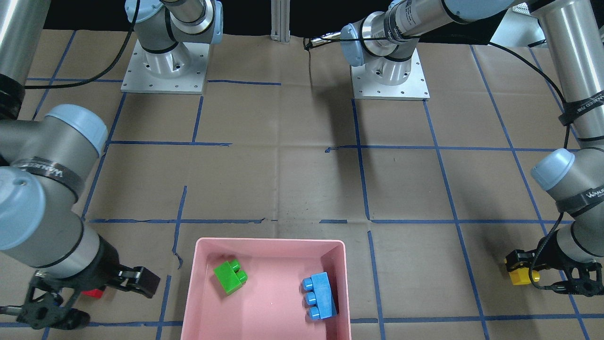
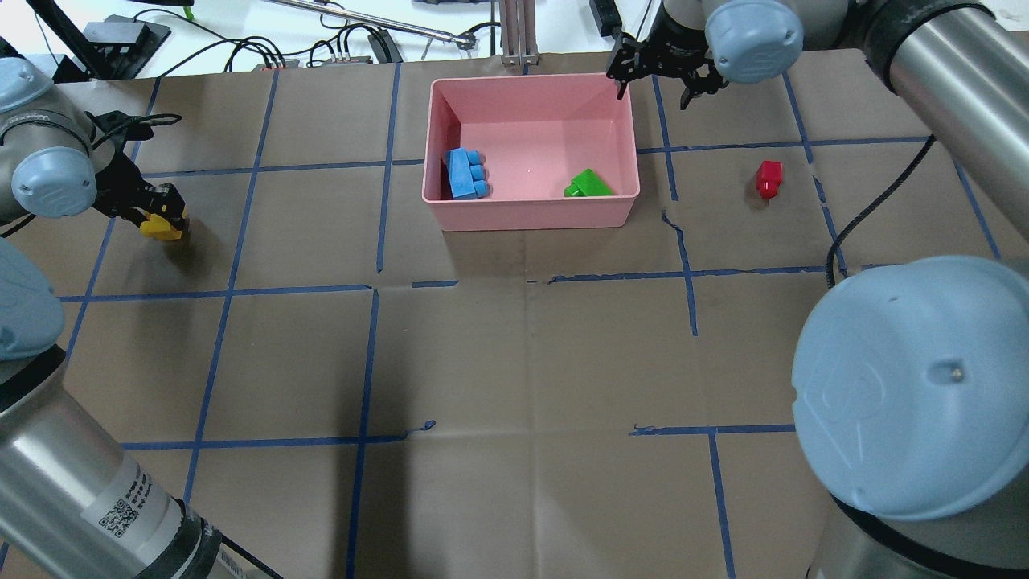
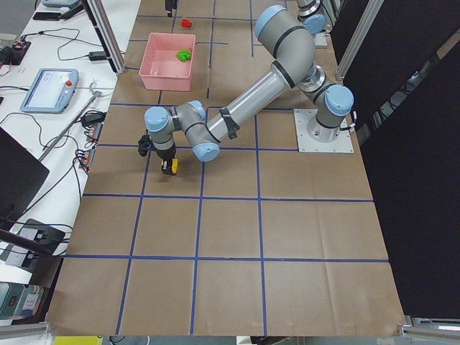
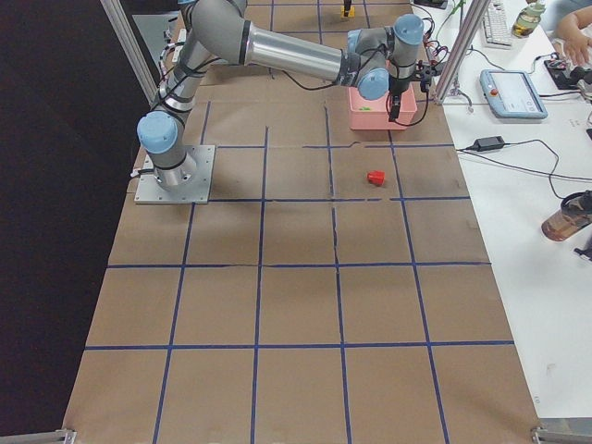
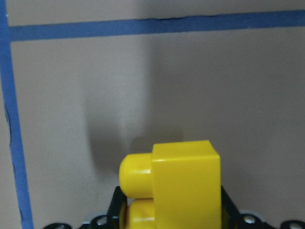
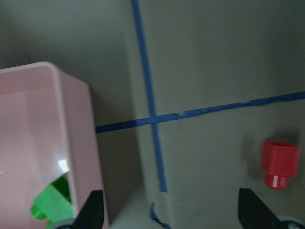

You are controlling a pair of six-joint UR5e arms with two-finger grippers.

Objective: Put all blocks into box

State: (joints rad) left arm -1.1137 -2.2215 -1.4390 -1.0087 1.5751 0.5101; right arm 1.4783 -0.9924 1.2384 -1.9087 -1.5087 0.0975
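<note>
**Two bricks boxed, two out on the paper**

The large shallow pink plastic box sat near the table's far edge. The brown paper with its blue tape grid stretched open between its near wall and the robot.

The long blue three-stud brick lay inside, hard against the short wall on the robot's left. Its long axis ran along that wall, and its studs pointed sideways into the box. The green two-stud brick lay tilted in the near corner on the robot's right, close to both walls, with pink floor open between the two bricks.

The small red one-stud brick lay on its side on the paper, well apart from the box on the robot's right. Its stud pointed back toward the robot, and bare paper lay all around it.

The right gripper hung by the box's far right corner, over the strip between box and red brick. Its fingers were spread wide around nothing.

Well off on the robot's left, the left gripper pinched the yellow two-stud brick low at the paper. The brick's studs faced sideways. Whether it touched the paper could not be told.
</note>
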